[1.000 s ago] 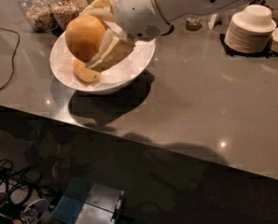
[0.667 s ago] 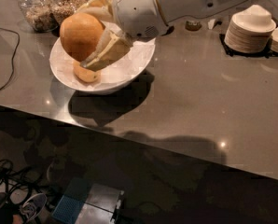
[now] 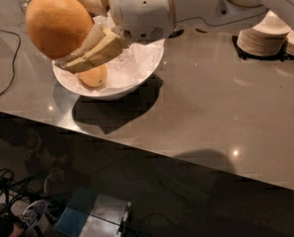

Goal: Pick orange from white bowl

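Orange skin fills the upper left: one orange (image 3: 55, 23) is clamped between the jaws of the single gripper (image 3: 63, 29), which holds it in the air over the left rim of the one bowl (image 3: 117, 92), clear of it. One paler fruit (image 3: 93, 76) lies in the bowl on crumpled paper (image 3: 133, 65). Two dish stacks (image 3: 263, 41) stand at the far right of the tabletop (image 3: 211, 107). Since a second ago the orange has risen up and leftward and looms larger; bowl and paler fruit have stayed put.
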You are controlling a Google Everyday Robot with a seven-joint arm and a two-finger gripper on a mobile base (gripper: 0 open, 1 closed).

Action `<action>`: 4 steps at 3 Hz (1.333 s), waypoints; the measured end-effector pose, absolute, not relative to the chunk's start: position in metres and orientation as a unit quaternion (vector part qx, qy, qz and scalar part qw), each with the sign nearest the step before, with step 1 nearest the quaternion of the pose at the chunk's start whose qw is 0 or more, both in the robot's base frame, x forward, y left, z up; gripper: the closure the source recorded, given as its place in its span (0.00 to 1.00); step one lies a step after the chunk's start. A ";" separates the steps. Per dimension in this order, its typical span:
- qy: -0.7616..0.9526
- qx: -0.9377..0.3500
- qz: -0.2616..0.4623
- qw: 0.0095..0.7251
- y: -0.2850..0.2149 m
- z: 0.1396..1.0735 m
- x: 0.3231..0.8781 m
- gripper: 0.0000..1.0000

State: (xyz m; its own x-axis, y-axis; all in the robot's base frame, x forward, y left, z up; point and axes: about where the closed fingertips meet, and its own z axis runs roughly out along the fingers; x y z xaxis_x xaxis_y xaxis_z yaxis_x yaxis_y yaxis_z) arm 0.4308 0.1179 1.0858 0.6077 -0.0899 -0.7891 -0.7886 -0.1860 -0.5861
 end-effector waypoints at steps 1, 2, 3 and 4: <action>0.303 -0.717 0.315 0.543 0.121 1.097 0.404 1.00; 0.332 -0.723 0.310 0.521 0.111 1.090 0.384 1.00; 0.374 -0.717 0.307 0.501 0.094 1.075 0.366 1.00; 0.374 -0.717 0.307 0.501 0.094 1.075 0.366 1.00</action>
